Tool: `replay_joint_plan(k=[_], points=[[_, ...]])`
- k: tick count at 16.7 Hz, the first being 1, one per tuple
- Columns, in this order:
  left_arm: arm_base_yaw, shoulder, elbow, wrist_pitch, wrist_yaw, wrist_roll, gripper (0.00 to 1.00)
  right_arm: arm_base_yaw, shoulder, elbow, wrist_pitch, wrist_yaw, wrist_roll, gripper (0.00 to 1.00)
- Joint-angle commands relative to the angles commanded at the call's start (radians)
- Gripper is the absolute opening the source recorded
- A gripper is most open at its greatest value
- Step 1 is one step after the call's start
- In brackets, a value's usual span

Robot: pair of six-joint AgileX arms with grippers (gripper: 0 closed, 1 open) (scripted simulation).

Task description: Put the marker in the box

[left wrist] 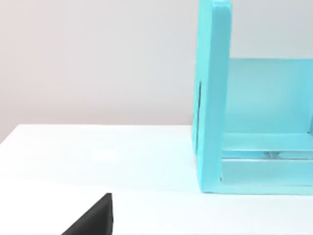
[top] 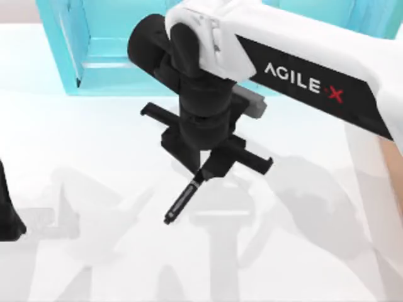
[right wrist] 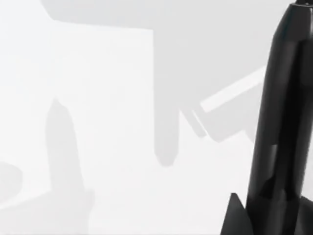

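The marker (top: 184, 199) is held clamped in the right pincer (top: 203, 173), lifted above the white surface (top: 94, 157) near its middle, while delivery to the box is judged outstanding.

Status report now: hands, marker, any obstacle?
Right hand shut on marker, held above the table. Left arm parked at table's left edge. Turquoise shelf unit behind; nothing blocking.
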Motion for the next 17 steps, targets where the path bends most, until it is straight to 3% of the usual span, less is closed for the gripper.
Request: replay_joint_plan(k=[3, 6, 17], points=[[0.000, 0.000, 0.000, 0.000, 0.000, 0.000, 1.00, -0.062, -0.020, -0.025, 0.004, -0.002, -0.017, 0.00], [0.000, 0.000, 0.000, 0.000, 0.000, 0.000, 1.00, -0.216, -0.069, -0.088, 0.013, -0.006, -0.055, 0.00], [0.000, 0.000, 0.000, 0.000, 0.000, 0.000, 1.00, -1.162, -0.349, -0.449, 0.073, -0.016, -0.269, 0.00]])
